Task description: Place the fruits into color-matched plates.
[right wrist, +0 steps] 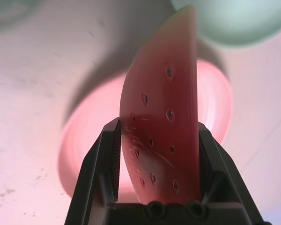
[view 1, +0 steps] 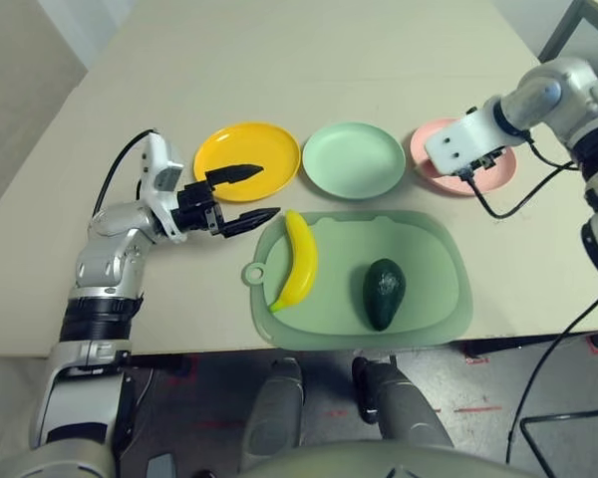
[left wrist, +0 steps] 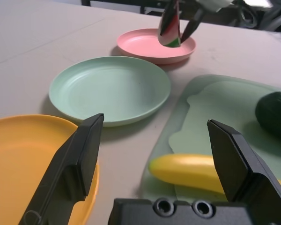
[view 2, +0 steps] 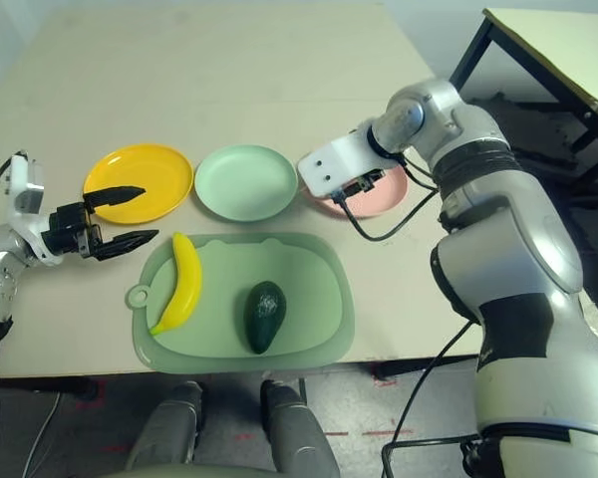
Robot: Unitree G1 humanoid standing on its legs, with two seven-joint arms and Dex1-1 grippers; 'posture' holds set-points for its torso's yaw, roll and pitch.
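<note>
My right gripper (right wrist: 158, 127) is shut on the red watermelon wedge (right wrist: 171, 70) and holds it just above the pink plate (view 1: 494, 177) at the back right. A curved yellow banana (view 1: 297, 261) and a dark green avocado (view 1: 384, 293) lie on the cutting mat. The yellow-orange plate (view 1: 269, 149) and the mint green plate (view 1: 354, 159) stand behind the mat, both with nothing on them. My left gripper (view 1: 269, 191) is open, hovering over the near right rim of the yellow-orange plate, just left of the banana's far tip.
The large light-green cutting mat (view 1: 434, 249) lies at the table's front edge. A black cable (view 1: 508, 204) hangs from my right wrist across the table near the pink plate. Another table (view 2: 558, 40) stands at the far right.
</note>
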